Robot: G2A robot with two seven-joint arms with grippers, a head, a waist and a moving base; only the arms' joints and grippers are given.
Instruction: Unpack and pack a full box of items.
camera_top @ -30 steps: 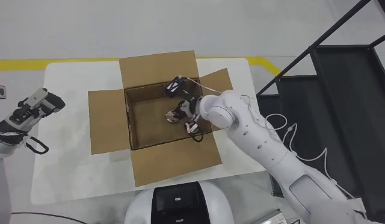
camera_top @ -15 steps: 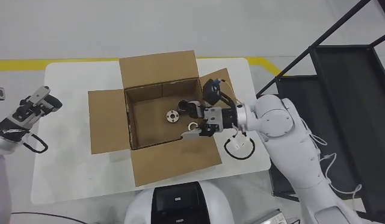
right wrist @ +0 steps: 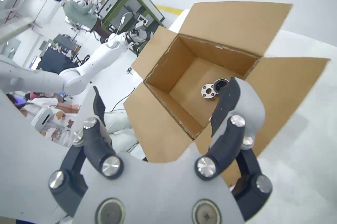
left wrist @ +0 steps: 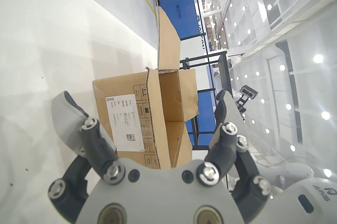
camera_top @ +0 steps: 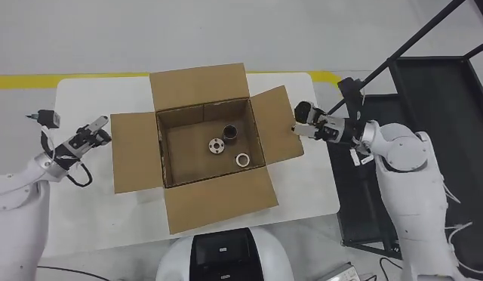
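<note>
Left of the cardboard box (camera_top: 200, 84), found the left gripper (camera_top: 99, 131) spread wide, empty. Just right of the box, saw the right gripper (camera_top: 297, 119) likewise gaping, holding nothing.

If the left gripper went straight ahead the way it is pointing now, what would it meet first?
Most likely the cardboard box, on its labelled outer side, which lies straight ahead between the fingers of the open left gripper. Depth is hard to judge, though.

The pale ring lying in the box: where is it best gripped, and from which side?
Probably pinch the pale ring across its band, between hole and outer edge, coming straight down from above: it lies flat on the floor of the box, and the walls bar any sideways approach.
</note>
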